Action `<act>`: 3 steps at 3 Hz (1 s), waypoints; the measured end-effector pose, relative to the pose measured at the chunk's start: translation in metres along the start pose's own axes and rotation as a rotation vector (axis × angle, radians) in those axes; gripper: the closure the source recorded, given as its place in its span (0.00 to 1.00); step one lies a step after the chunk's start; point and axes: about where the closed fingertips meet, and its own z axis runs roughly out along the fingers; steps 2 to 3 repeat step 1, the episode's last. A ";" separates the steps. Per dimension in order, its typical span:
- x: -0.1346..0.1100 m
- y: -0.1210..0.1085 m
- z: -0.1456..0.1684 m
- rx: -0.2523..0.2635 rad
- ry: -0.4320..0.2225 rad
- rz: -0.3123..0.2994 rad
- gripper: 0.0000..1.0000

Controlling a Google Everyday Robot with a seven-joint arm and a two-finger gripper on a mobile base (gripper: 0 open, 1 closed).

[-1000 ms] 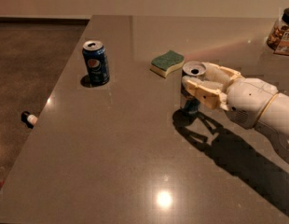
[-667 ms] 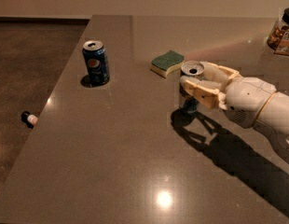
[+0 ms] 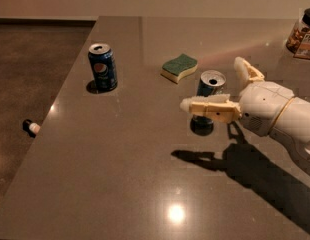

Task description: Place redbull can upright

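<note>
Hand sits low over the surface, fingers spread wide and gripping nothing. One finger crosses in front of the redbull can, the other stands off behind and to the right. The can is upright between them on its own base, silver top up, just beside the green sponge. By the look of it the placing is done. Spread that wide, the fingers should pull clear without tipping it. The Pepsi can stands well apart.
</note>
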 end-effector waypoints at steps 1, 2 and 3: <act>0.000 0.000 0.000 0.000 0.000 0.000 0.00; 0.000 0.000 0.000 0.000 0.000 0.000 0.00; 0.000 0.000 0.000 0.000 0.000 0.000 0.00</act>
